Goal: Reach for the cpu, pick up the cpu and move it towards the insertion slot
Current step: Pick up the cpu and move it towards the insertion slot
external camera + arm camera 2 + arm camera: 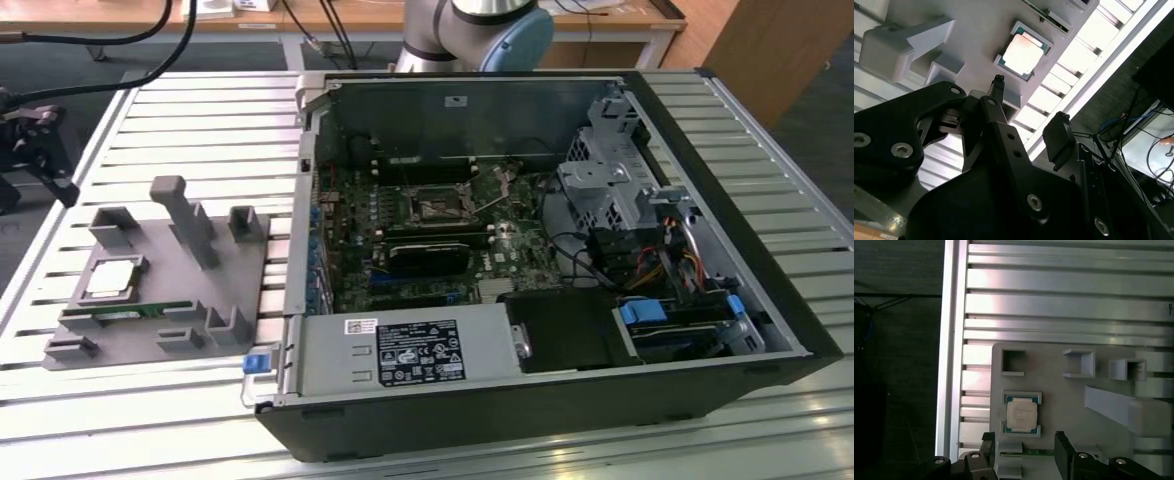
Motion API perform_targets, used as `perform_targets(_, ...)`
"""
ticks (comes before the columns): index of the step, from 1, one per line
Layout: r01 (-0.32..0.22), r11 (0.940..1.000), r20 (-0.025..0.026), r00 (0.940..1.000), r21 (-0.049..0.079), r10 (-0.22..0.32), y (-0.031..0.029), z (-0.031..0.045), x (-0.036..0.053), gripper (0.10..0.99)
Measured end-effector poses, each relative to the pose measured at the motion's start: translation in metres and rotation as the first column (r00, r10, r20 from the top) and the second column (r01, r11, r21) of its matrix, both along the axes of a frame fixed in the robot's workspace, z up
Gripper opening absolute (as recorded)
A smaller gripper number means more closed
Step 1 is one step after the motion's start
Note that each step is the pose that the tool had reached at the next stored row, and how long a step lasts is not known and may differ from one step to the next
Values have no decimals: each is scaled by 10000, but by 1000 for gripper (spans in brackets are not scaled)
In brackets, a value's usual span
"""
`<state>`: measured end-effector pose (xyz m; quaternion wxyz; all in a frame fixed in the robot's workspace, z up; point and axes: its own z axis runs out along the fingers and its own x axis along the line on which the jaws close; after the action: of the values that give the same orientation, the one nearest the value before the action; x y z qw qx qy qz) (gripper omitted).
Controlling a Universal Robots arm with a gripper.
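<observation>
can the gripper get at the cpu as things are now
Likely yes: the cpu lies uncovered on the grey fixture, with nothing over it. The gripper is open and hangs close by, its fingers spread wider than the cpu.

One cpu (112, 278); one insertion slot (437, 208); one memory stick (123, 312); one grey holder tray (158, 288); one open computer case (534, 420).

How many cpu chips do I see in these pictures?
1. The cpu lies in its nest on the grey holder, at the exterior view's left of the computer case. The insertion slot inside the case looks empty; others may be hidden.
</observation>
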<state>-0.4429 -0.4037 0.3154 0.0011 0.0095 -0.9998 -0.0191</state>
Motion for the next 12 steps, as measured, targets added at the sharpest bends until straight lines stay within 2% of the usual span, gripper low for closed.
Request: perform_targets(12, 0, 10000, 0, 10000, 0, 0, -13, -92, 0, 588)
